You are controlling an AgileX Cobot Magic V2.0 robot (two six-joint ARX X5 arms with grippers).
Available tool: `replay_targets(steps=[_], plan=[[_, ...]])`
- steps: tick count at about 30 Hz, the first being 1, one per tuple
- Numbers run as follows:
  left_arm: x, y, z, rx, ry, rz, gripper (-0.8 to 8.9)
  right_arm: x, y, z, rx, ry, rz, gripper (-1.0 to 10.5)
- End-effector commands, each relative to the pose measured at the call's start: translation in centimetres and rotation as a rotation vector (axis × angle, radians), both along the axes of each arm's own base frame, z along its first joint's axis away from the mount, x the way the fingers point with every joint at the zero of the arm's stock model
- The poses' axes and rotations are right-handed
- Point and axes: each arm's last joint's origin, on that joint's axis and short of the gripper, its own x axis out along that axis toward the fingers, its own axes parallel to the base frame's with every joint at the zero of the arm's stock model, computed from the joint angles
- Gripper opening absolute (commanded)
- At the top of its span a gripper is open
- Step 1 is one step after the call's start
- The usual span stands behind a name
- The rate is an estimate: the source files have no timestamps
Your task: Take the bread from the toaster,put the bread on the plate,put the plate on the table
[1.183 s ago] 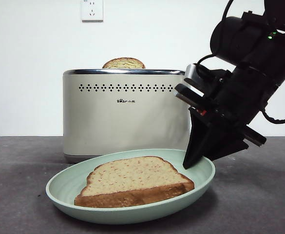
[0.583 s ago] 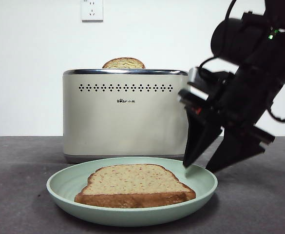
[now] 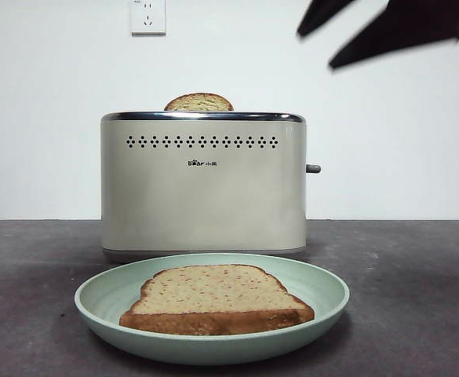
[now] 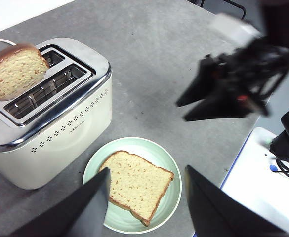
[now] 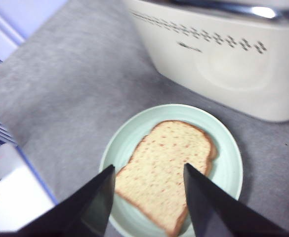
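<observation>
The bread (image 3: 217,298) lies flat in the mint-green plate (image 3: 96,302), which rests on the table (image 3: 417,298) in front of the toaster (image 3: 203,188). A second slice (image 3: 199,102) shows its domed top in the toaster's slot. My right gripper (image 3: 315,49) is open and empty, high above the plate's right side. Its wrist view shows its jaws (image 5: 148,166) spread over the bread (image 5: 169,163) and plate (image 5: 228,168). My left gripper (image 4: 147,169) is open and empty, high above the plate (image 4: 149,146), bread (image 4: 137,185) and toaster (image 4: 60,133).
A grey lever (image 3: 314,168) sticks out of the toaster's right side. A wall socket (image 3: 148,16) is on the white wall behind. A white box with cables (image 4: 263,177) stands beside the table's edge, near the plate.
My right gripper opened off the plate's right rim and rose up and away to the top right. The plate went from tilted to flat on the table.
</observation>
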Motion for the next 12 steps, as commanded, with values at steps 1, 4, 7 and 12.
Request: replay_targets(steps=[1, 4, 7, 12], plan=[[0.2, -0.2, 0.5, -0.01, -0.006, 0.001, 2.28, -1.6, -0.1, 0.8, -0.005, -0.025, 0.018, 1.7], [0.4, -0.3, 0.3, 0.0, 0.01, 0.001, 1.77, -3.2, -0.5, 1.3, -0.01, -0.04, 0.049, 0.7], [0.6, -0.4, 0.0, 0.016, 0.036, 0.001, 0.6, -4.2, -0.8, 1.6, -0.011, -0.068, 0.063, 0.0], [0.8, -0.6, -0.2, 0.031, 0.061, 0.001, 0.07, -4.5, -1.0, 1.8, -0.006, -0.085, 0.059, 0.0]])
